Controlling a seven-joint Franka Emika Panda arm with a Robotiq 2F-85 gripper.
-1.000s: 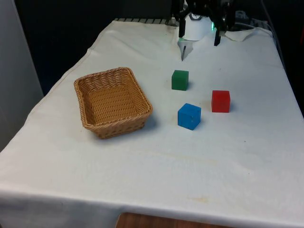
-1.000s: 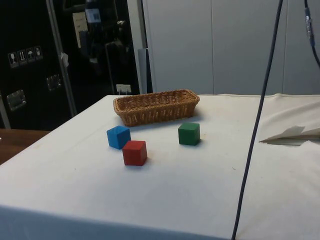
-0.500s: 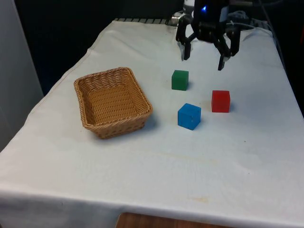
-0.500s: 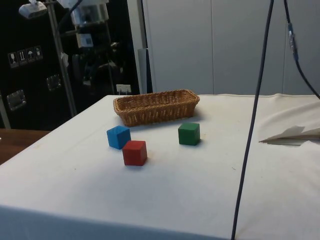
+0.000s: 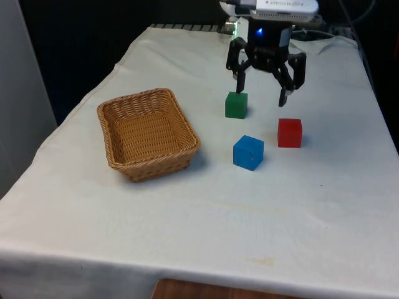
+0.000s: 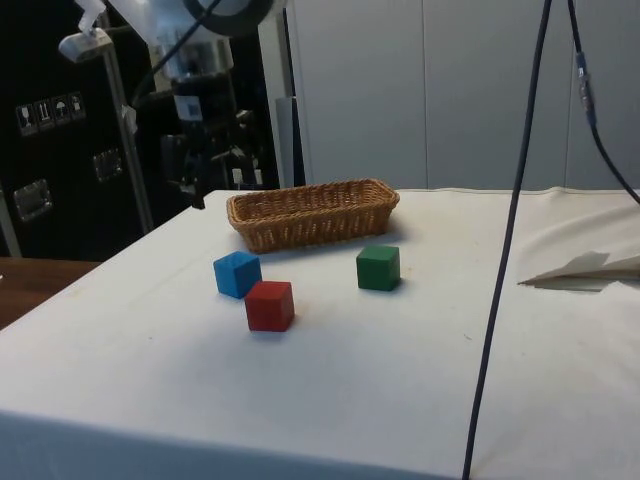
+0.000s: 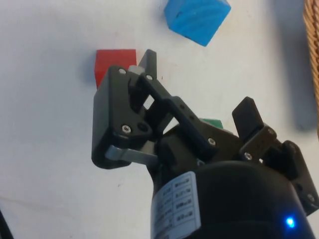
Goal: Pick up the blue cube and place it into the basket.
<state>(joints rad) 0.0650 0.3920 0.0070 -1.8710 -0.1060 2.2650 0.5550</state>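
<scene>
While the tool (image 5: pixel 264 89) hangs above the far part of the surface (image 5: pixel 299 212), its two fingers stand spread wide apart with nothing between them. It is released and holds no object. In the front view one finger reaches down just behind the green cube (image 5: pixel 236 104) and the other ends above and behind the red cube (image 5: pixel 290 132); whether either finger touches a cube cannot be told from here.

The blue cube (image 5: pixel 248 152) rests flat on the cloth, apart from the other two cubes and nearer the camera than both. It lies between the red cube and the basket (image 5: pixel 147 132) in the front view, closer to the red cube. The side view agrees, with the blue cube (image 6: pixel 237 274) just beside the red cube (image 6: pixel 270 305) and in front of the basket (image 6: pixel 312 211). The basket holds nothing visible.

Governing relation: the blue cube lies forward of the tool, away from the robot and slightly toward the front view's left of the gap between the fingers. In the wrist view the blue cube (image 7: pixel 196 19) sits ahead of the fingers, turned cornerwise to them, with the red cube (image 7: pixel 113 62) beside one finger.

Assessment: the pick has not begun. The next move appears to call for travel forward over the blue cube, possibly a wrist turn to square the fingers to its faces, then descent. The red cube's nearness is the main risk of a stray contact.
</scene>
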